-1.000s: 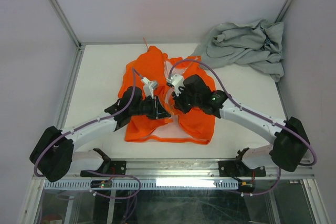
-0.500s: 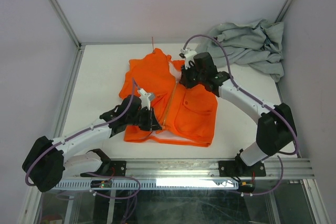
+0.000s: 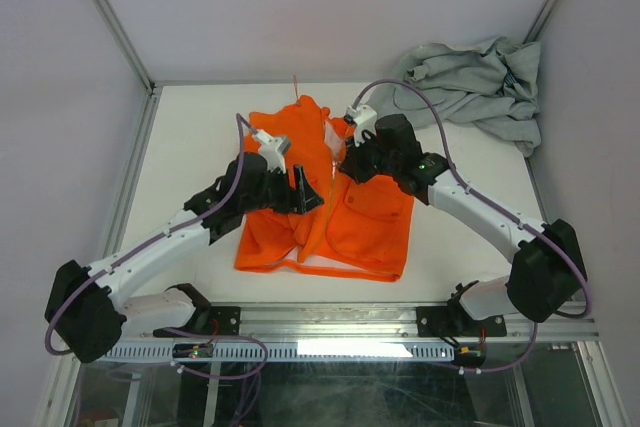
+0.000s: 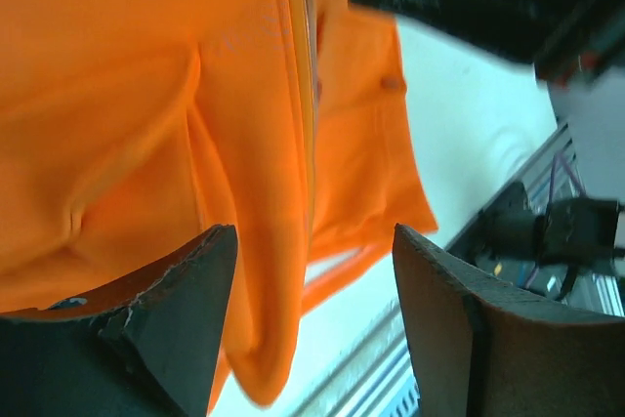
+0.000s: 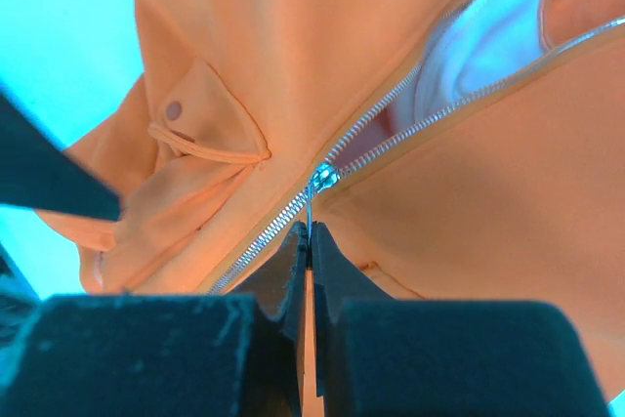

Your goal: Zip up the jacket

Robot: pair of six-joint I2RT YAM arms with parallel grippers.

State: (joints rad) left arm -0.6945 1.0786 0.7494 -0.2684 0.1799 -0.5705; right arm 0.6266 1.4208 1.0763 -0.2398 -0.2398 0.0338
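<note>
The orange jacket [image 3: 372, 219] lies flat mid-table, its zipper closed up to the chest. My right gripper [image 3: 343, 160] sits over the upper chest, shut on the metal zipper pull [image 5: 312, 204] just below the slider [image 5: 322, 178]. Above the slider the two sides part and show pale lining [image 5: 479, 46]. My left gripper [image 3: 303, 188] hovers over the jacket's left front with its jaws wide apart. In the left wrist view a loose fold of the jacket [image 4: 264, 271] shows between the fingers [image 4: 181, 314], touching neither.
A crumpled light grey garment [image 3: 470, 87] lies at the back right corner. A thin orange drawcord [image 3: 296, 87] sticks out beyond the collar. The table's metal rail [image 3: 330, 319] runs along the near edge by the arm bases.
My left gripper has opened, let go of the jacket near the hem and moved up over the left front. My right gripper ran the zipper up toward the collar, then drew slightly back.
</note>
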